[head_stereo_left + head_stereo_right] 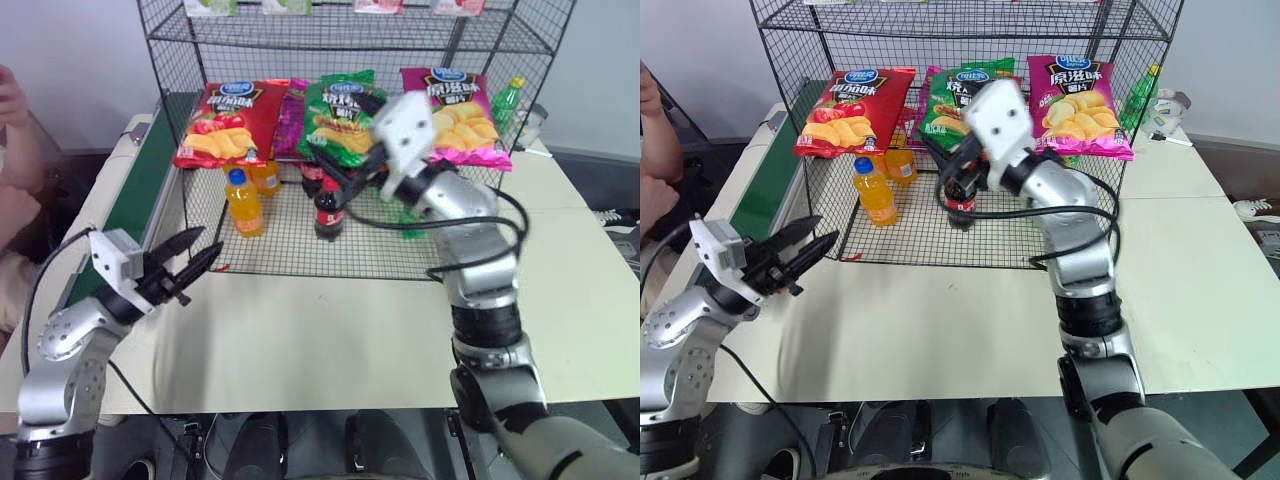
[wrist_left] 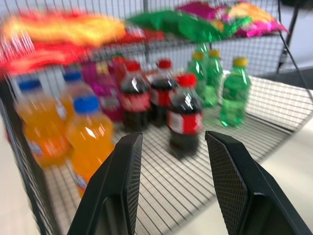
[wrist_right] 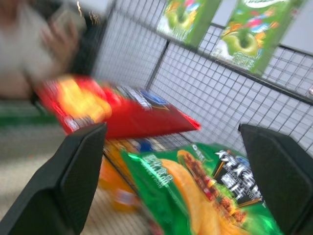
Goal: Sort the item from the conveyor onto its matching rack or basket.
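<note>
Left eye view: green chip bag (image 1: 338, 118) lying on rack (image 1: 300, 245) middle shelf, btwn red bag (image 1: 228, 122) and magenta bag (image 1: 455, 115). Right hand (image 1: 352, 170) just in front of it, fingers spread, nothing held, so placing looks done. Left hand (image 1: 190, 265) well above surface (image 1: 300, 340), half open, empty. Conveyor (image 1: 145, 180) along rack's left side, no item seen on the visible stretch.

Right eye view: same layout; green bag flat on shelf, partly behind right wrist. Orange bottles (image 1: 877, 190) and cola bottle (image 1: 958, 200) on bottom tier below.

Left wrist view: both fingers (image 2: 117, 191) apart w/ clear gap, nothing btwn. Bottles in rows on lower tier, chip bags above.

Right wrist view: fingers (image 3: 73, 181) wide apart, green bag right ahead btwn them, not gripped, resting on wire next to red bag.

Judgement: sort basically complete; left to do is prob. pulling right arm clear of rack.
</note>
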Controlling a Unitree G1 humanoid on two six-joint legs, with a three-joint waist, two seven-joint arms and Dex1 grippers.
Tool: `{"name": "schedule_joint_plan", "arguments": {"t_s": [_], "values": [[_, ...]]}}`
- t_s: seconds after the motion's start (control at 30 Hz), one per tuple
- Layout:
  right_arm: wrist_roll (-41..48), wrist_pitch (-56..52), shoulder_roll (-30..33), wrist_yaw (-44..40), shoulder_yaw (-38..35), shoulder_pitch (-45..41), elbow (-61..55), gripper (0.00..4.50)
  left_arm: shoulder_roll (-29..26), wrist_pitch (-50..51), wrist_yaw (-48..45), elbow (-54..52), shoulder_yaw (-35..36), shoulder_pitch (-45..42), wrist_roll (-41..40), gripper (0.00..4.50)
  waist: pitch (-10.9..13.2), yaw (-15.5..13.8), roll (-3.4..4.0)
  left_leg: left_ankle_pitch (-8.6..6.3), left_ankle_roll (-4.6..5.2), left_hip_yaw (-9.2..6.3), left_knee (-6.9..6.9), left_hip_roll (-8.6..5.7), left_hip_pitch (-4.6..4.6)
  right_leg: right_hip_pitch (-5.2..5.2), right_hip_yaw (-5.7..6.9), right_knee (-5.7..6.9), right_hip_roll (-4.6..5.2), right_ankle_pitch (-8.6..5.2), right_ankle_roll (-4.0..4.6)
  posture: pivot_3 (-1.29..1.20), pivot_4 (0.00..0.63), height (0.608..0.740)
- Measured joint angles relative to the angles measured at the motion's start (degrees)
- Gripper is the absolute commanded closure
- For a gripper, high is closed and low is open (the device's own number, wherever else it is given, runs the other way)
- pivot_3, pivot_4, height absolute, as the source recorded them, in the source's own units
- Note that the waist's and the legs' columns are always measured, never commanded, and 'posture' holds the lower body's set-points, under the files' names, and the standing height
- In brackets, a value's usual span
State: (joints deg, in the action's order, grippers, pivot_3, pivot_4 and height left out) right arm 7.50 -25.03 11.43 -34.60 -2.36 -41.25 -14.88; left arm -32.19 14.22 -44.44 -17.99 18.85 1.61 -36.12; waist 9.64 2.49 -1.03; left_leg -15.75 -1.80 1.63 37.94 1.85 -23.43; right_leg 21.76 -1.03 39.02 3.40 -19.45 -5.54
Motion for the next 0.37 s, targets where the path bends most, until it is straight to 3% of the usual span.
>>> {"name": "schedule_joint_plan", "arguments": {"t_s": [0.13,0.23,0.37], "values": [[17.88,-12.67,1.63,-3.05,-7.19,6.07,-9.50,0.02,-2.19,8.14,5.47,-3.11,1.98,0.79,-3.01,2.30,0.00,0.00,0.00,-0.01,0.01,-0.06,-0.02,0.00,0.01,-0.04,0.02,-0.03,0.02,0.00,0.00,0.00,0.150,0.739],[28.84,-20.58,9.76,-8.92,-10.30,17.20,-13.84,0.02,-5.06,15.87,7.77,-4.44,6.47,1.19,-10.43,2.30,0.00,-0.25,0.00,-0.05,0.08,-0.12,-0.06,-0.01,0.01,-0.21,0.12,-0.31,0.07,0.00,0.01,0.00,0.150,0.739],[30.12,-20.96,22.62,-17.75,-12.19,27.74,-12.28,0.02,-8.83,17.70,6.76,-3.04,10.19,2.75,-11.28,2.30,0.10,0.12,0.18,-0.10,0.17,-0.05,-0.07,-0.06,0.13,-0.37,0.06,-0.51,0.10,0.00,0.00,0.00,0.150,0.739]]}}
